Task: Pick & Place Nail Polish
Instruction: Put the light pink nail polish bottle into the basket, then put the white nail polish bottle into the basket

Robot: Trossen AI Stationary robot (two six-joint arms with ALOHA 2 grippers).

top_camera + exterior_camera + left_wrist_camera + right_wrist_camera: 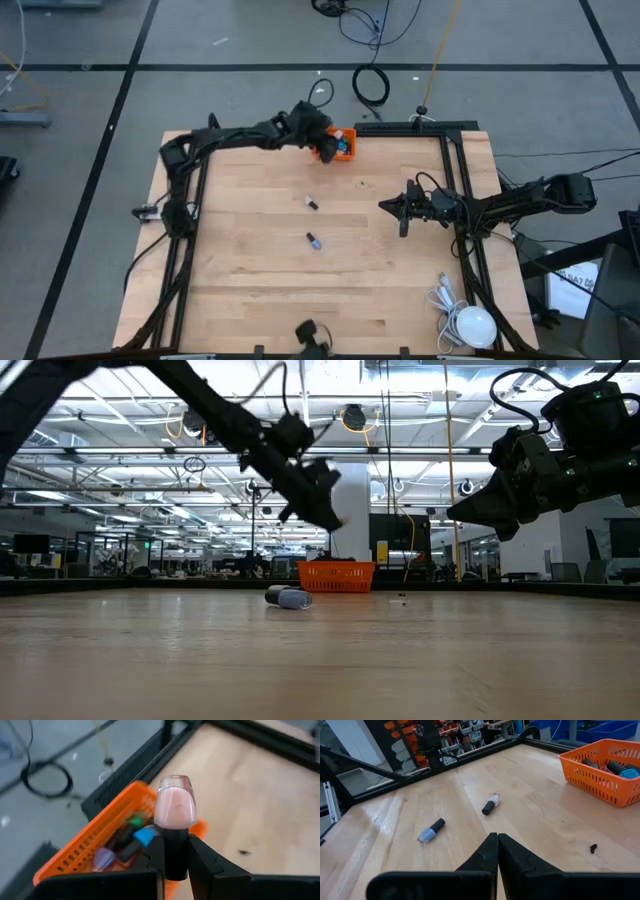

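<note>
Pink bottle (175, 807) held by its dark cap above the basketful (131, 841) — blue (431, 831) and pale-pink (490, 804) lie on the tabletop.

left arm reaching far, right arm waiting
left gripper (176, 855) is clamping its jaws; right gripper (498, 851) is hovering with jaws closed.

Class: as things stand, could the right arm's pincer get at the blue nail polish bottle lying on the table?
Probably yes: the right pincer is shut and empty, and bare table separates it from the blue bottle.

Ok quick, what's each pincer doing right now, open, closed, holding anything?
Left pincer: closed on a pink nail polish bottle, held by its dark cap over the orange bin.
Right pincer: closed, empty, above the table.
</note>
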